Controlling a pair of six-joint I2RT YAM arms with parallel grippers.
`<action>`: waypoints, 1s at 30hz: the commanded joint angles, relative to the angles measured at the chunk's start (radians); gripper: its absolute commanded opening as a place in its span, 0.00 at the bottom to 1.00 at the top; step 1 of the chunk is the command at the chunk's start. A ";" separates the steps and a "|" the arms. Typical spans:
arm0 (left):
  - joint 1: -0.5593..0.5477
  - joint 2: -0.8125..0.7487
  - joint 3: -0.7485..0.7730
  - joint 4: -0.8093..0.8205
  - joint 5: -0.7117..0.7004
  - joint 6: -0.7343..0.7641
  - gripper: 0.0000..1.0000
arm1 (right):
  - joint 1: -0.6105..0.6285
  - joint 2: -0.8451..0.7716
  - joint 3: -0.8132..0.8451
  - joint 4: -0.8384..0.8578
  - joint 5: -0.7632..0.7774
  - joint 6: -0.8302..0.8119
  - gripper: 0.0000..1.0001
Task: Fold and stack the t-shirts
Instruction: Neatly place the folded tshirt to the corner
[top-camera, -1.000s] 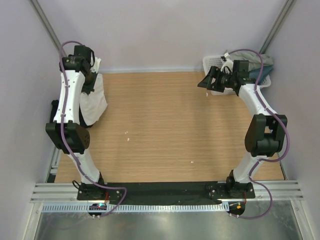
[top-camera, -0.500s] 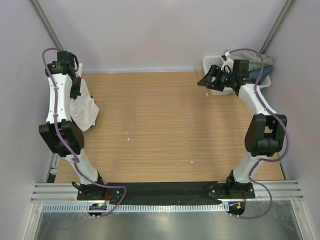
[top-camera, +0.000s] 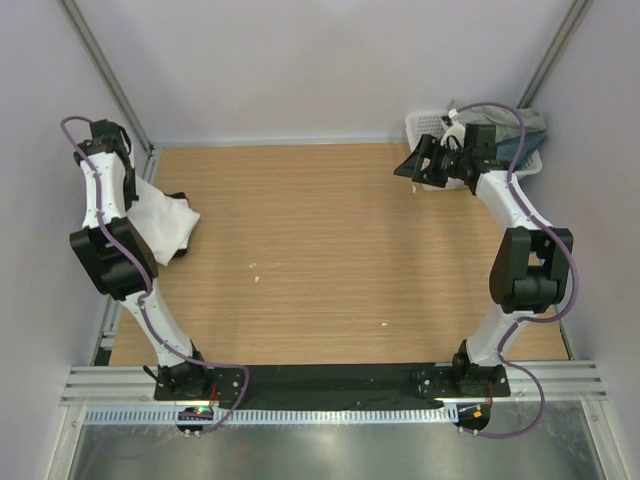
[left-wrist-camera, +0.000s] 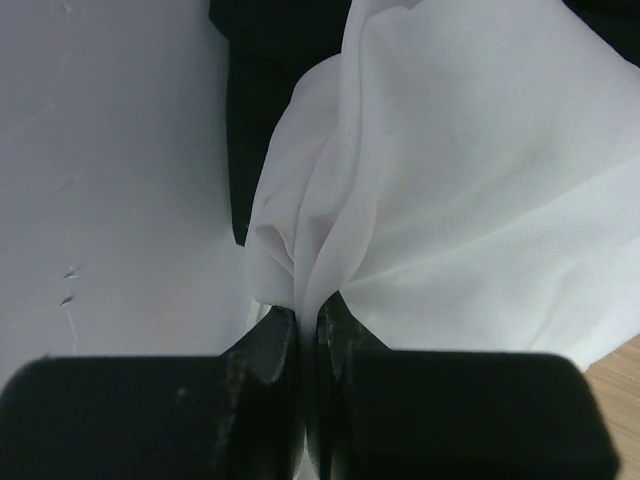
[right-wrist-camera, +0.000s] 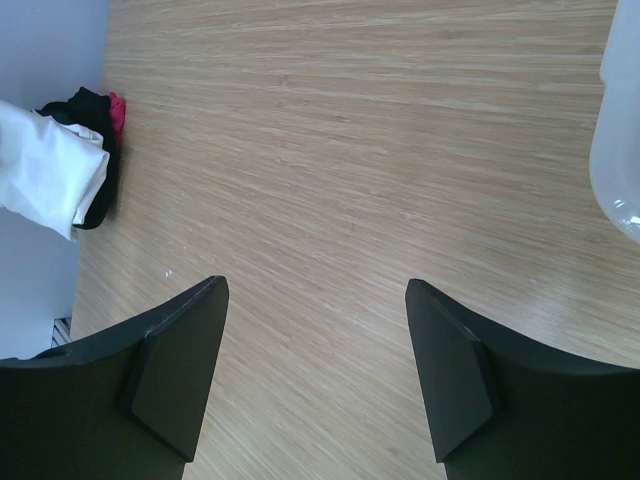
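The left arm (top-camera: 105, 215) rears up at the table's far left corner, its elbow folded and its wrist lifted beside a metal frame post (top-camera: 105, 75). The left gripper (left-wrist-camera: 307, 318) has its black fingers pressed together on a bunched fold of the white t-shirt (left-wrist-camera: 470, 200). From that pinch the thin, softly creased cloth spreads down in a loose fan onto the table, away from its left edge. Its lower part lies over the black t-shirt (left-wrist-camera: 270, 60), which shows as a dark fringe beneath it. In the right wrist view a scrap of red-pink cloth (right-wrist-camera: 118, 108) shows beside the black shirt.

Across the table, the right arm (top-camera: 520, 225) stands bent at the elbow and reaches to the far right corner. The right gripper (right-wrist-camera: 315, 290) is turned towards the middle of the table. Its two flat black fingers are spread wide, with nothing between them and bare wood below.

Behind that wrist stands a white plastic lattice basket (top-camera: 428, 125) in the corner. It holds a crumpled grey-green t-shirt (top-camera: 537, 122) and a teal t-shirt (top-camera: 522, 150).

The tabletop is pale wood with a fine straight grain running left to right, dotted with a few small white specks. Plain lilac-grey walls close it in on three sides. A black base plate (top-camera: 330, 378) and a ribbed aluminium rail (top-camera: 330, 415) carry both arms at the near edge. Purple cables loop along each white arm.
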 joint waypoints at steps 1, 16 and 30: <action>-0.005 -0.010 -0.018 0.112 -0.065 0.042 0.00 | -0.001 -0.043 -0.006 0.037 0.007 -0.001 0.78; -0.004 0.042 -0.202 0.270 -0.239 0.134 0.00 | 0.000 -0.090 -0.017 0.008 0.023 -0.012 0.79; -0.005 -0.041 -0.383 0.382 -0.395 0.159 0.00 | 0.000 -0.108 -0.043 0.020 0.017 0.002 0.79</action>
